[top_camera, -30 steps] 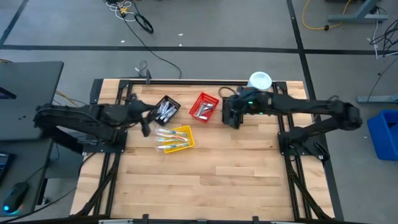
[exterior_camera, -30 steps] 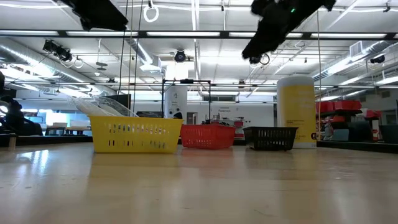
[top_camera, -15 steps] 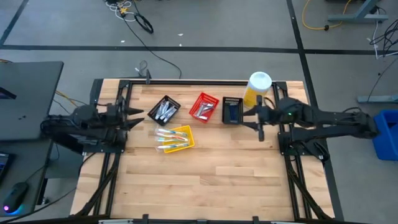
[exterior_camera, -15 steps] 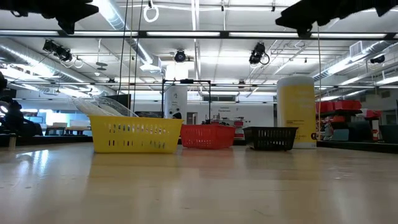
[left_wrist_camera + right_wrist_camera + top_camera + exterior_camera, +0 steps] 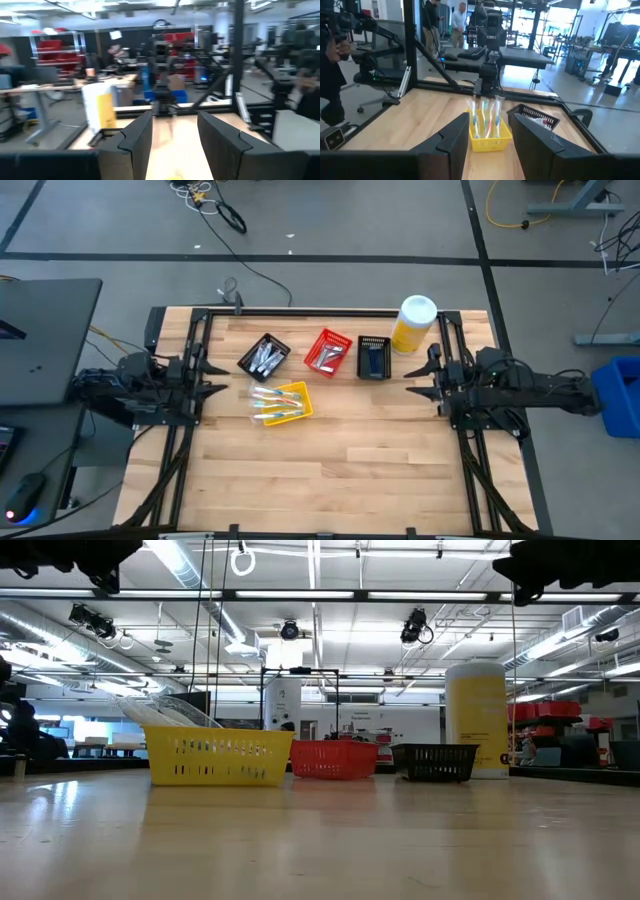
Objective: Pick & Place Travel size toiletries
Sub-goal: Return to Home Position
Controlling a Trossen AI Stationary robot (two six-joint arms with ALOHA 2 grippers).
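The travel size toiletries lie in four small baskets at the table's far middle. Toothbrushes (image 5: 487, 120) stick up out of the yellow basket (image 5: 285, 402). Light-coloured items fill a black basket (image 5: 264, 357) and the red basket (image 5: 329, 351), and dark blue ones lie in a second black basket (image 5: 373, 357). My left gripper (image 5: 215, 375) hangs level at the table's left edge, open and empty. My right gripper (image 5: 418, 375) hangs level at the right edge, also open and empty. Both point toward the baskets, well clear of them.
A big yellow bottle with a white cap (image 5: 413, 323) stands at the far right, beside the second black basket. Black frame rails (image 5: 455, 430) run along the table's left and right edges. The bare wooden tabletop (image 5: 330, 470) stretches toward the near edge.
Both arms have drawn back from over the baskets. My left gripper went toward the table's left edge and my right toward the right edge. Each tipped up from pointing downward to level. The second black basket now shows uncovered. The baskets stay where they were.
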